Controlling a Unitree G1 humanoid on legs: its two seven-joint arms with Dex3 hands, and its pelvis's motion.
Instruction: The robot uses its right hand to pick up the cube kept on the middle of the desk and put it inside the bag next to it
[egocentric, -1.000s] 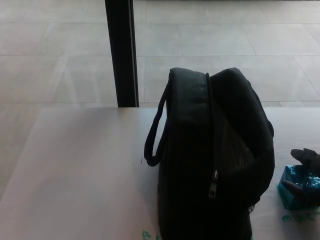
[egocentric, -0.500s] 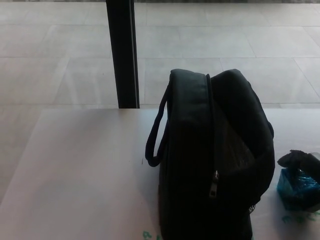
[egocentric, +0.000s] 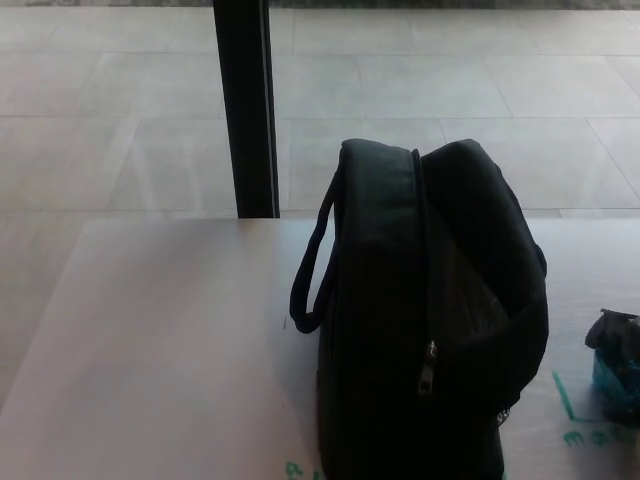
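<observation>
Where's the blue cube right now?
In the head view the small blue cube sits at the far right edge of the picture, on the pale desk to the right of the black zippered bag, with the robot's black right hand on it.

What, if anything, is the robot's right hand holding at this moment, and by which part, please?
The right hand appears closed on the top of the small teal cube at the picture's right edge.

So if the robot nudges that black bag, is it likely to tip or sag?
The black bag stands tall on a narrow base, so a sideways push could tip it. Its rounded, slumped top suggests soft fabric that gives. The looped handle droops, probably floppy.
</observation>
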